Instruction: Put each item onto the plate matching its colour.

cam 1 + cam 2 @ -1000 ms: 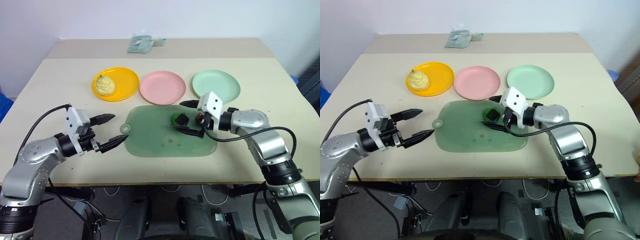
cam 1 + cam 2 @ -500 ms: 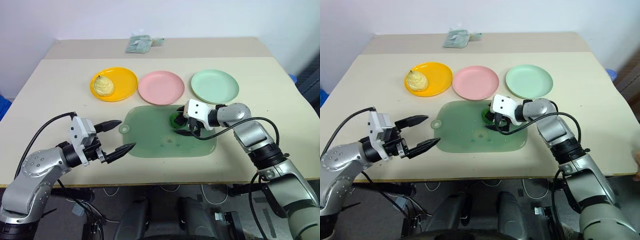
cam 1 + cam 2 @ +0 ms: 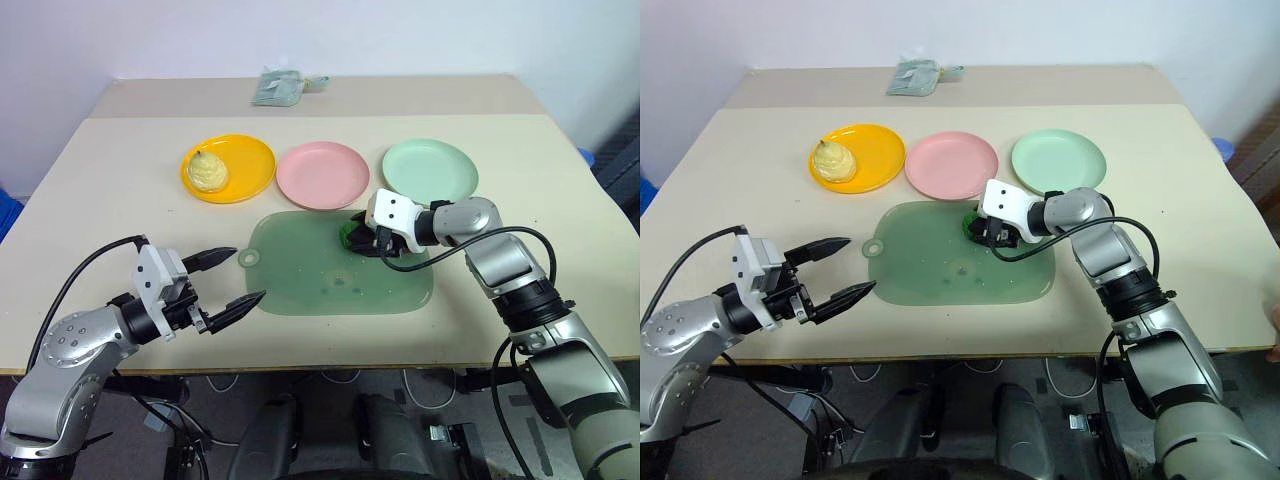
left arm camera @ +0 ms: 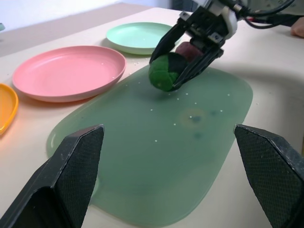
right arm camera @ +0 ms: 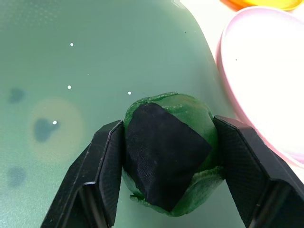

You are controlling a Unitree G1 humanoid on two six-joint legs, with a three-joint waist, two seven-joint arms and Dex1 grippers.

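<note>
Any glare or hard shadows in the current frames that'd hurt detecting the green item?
Right wrist view: pink plate blown out to near white, bright specks on the mat; green item in the right gripper evenly lit. Left wrist view: soft shadow on the table under the right arm, no glare. Left eye view: even light, faint shadows.

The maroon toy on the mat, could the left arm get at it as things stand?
Probably not easily. The maroon toy lies behind the dark green toy, which the right claw is shut on, so that arm blocks the left claw's straight approach over the green mat.
</note>
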